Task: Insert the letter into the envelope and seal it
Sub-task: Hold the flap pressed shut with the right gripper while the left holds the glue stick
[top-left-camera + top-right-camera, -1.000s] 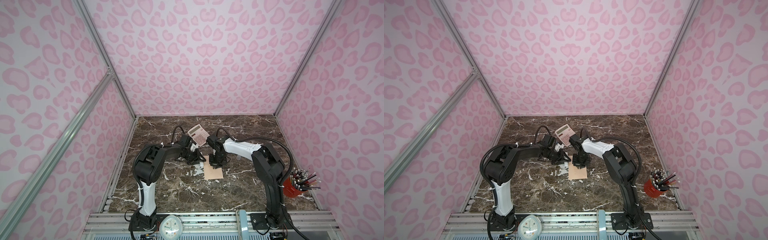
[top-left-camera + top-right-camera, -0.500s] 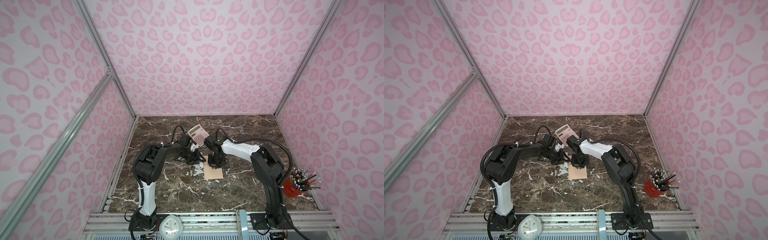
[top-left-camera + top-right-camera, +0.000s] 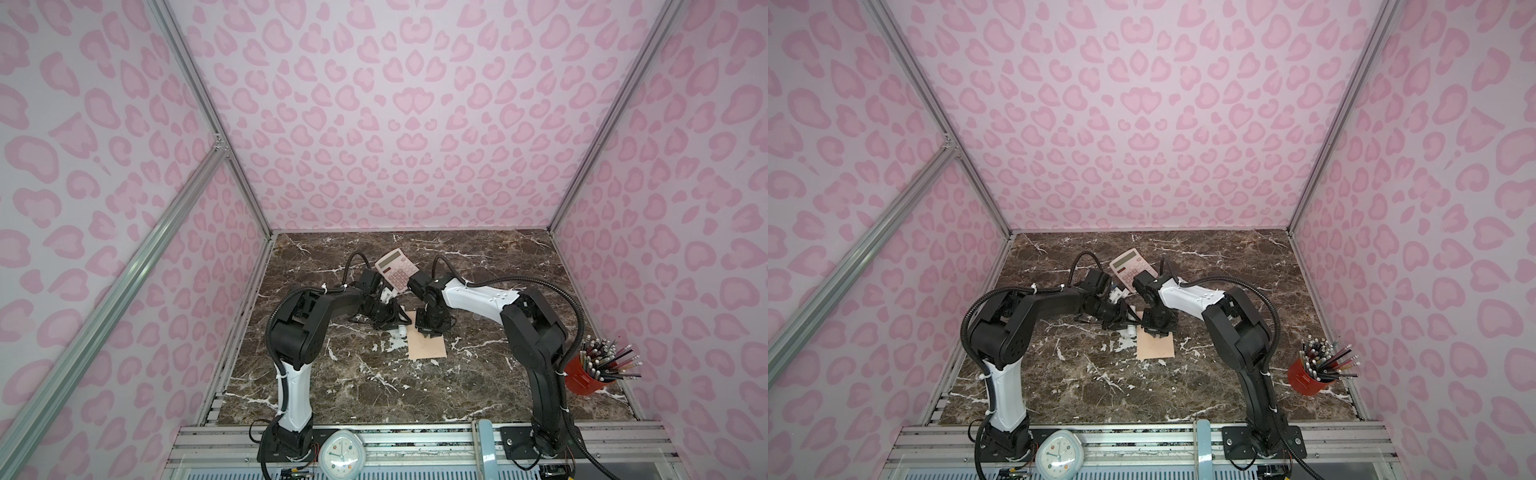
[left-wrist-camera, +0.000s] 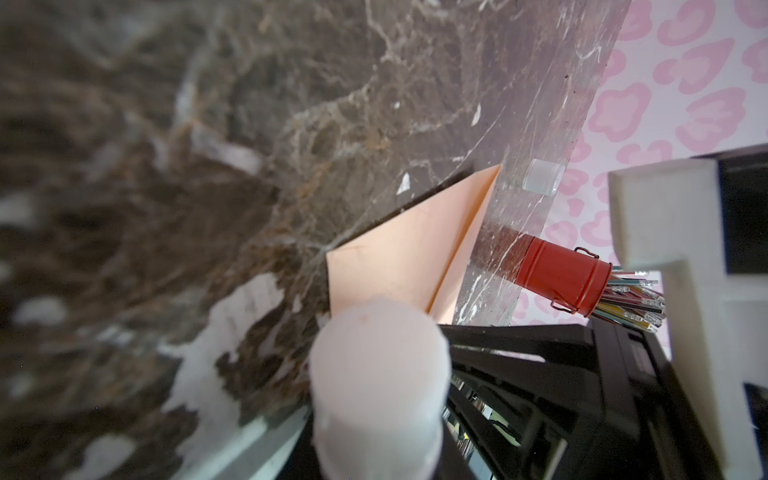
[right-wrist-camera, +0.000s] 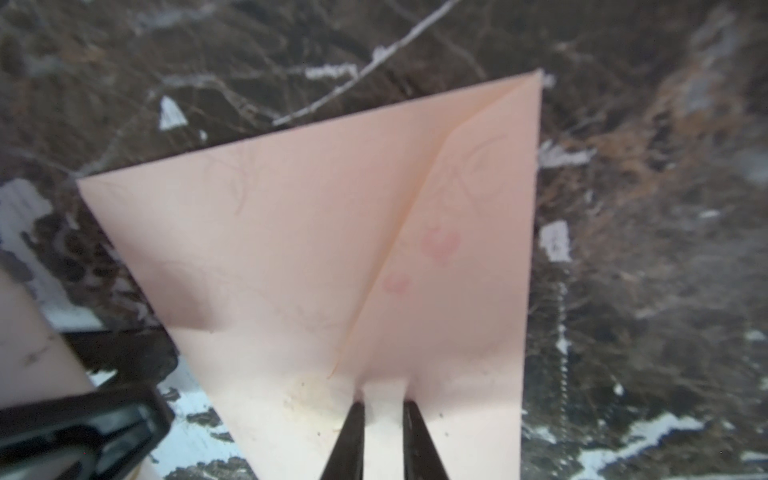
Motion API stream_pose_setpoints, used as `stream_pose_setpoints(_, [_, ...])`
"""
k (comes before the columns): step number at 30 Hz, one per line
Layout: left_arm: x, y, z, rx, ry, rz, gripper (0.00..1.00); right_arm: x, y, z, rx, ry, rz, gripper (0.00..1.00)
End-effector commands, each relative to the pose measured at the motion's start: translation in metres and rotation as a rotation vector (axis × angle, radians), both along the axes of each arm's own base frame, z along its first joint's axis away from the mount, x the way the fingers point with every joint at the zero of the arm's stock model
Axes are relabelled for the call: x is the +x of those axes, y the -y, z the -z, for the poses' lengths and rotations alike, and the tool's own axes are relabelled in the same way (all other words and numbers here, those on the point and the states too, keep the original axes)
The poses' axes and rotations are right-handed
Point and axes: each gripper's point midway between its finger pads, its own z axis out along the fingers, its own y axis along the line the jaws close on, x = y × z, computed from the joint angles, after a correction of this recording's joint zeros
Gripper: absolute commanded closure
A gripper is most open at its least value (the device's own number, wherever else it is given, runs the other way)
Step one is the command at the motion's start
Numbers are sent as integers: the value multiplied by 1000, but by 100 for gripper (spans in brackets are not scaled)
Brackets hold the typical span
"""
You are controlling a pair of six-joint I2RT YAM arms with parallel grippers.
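1. Position of the peach-beige paper envelope (image 3: 428,347): you will find it lying flat near the middle of the dark brown marble-patterned table (image 3: 374,395) in both top views (image 3: 1155,345).
2. Orientation: in the right wrist view the envelope (image 5: 291,249) shows its diagonal seam lines face up. Its paler cream end lies nearest the two grippers.
3. Contents: faint pinkish marks show through the paper. You cannot tell whether they belong to the letter.
4. Right gripper (image 5: 384,403): its black fingers (image 5: 355,436) point down onto the cream end of the envelope.
   - The jaws stand a narrow gap apart, with cream paper showing between them.
   - Both tips touch the paper, which creases slightly at each tip.
   - You cannot tell whether the paper is pinched or only pressed.
5. Left gripper (image 3: 395,325): it is closed on a short, pale white cylindrical stick (image 3: 401,330) that projects from its end.
   - In both top views the free end of the stick (image 3: 1131,330) sits just beside the middle of the envelope's edge on the left arm's side.
   - In the left wrist view the stick (image 4: 378,374) is blurred in the foreground, with the envelope (image 4: 395,257) beyond it.
6. Surroundings:
   - A pale calculator with pink keys (image 3: 397,270) lies askew behind both grippers.
   - A red metal cup of pencils (image 3: 586,376) stands at the table's right edge, well apart from the envelope.
   - A white round-faced clock (image 3: 343,455) rests on the front rail.
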Motion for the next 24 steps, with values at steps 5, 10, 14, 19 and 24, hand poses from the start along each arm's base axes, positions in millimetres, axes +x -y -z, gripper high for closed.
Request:
stream_pose_setpoints(5, [-5,-8,10,48,-18,-6,96,4,-22,24,88,-8,-2,78])
stream_pose_setpoints(10, [-5,-8,9,48,-18,-7,96,4,-21,24,81,-11,-3,88])
stream_pose_setpoints(14, [-5,-9,9,49,-16,-7,96,5,-22,25,86,-10,-2,90])
stream_pose_setpoints(19, [-6,-9,9,50,-16,-9,96,6,-25,25,103,-12,9,89])
stream_pose_setpoints(24, [-7,-10,8,48,-15,-8,96,10,-25,24,109,-10,37,84])
